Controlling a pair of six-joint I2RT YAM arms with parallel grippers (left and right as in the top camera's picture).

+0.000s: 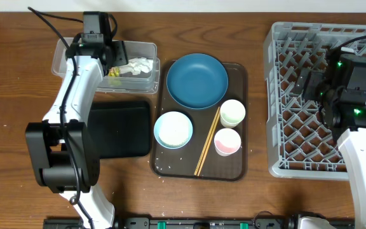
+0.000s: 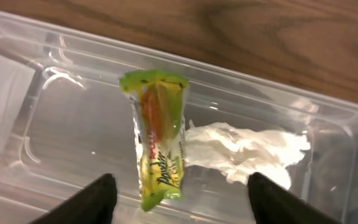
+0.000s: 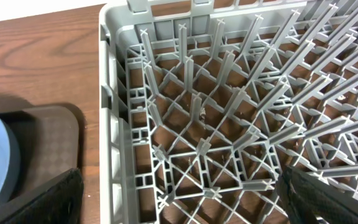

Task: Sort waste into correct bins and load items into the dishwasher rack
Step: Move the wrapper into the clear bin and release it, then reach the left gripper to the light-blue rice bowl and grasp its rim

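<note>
Left wrist view: my left gripper [image 2: 180, 190] hangs spread wide and empty over the clear tub [image 2: 61, 124], where the snack wrapper [image 2: 157, 137] lies touching the crumpled tissue [image 2: 247, 149]. My right gripper [image 3: 185, 199] is spread too, holding nothing, above the grey rack [image 3: 185, 124]. The dark-blue dish [image 1: 197, 80], both cups and the chopsticks [image 1: 206, 143] sit on the brown tray [image 1: 237, 172].

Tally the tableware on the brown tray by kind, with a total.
dark-blue dish: 1
pale-blue bowl: 1
cups: 2, the pale-green cup and the pink cup
chopsticks: 1 pair
Total: 5
</note>
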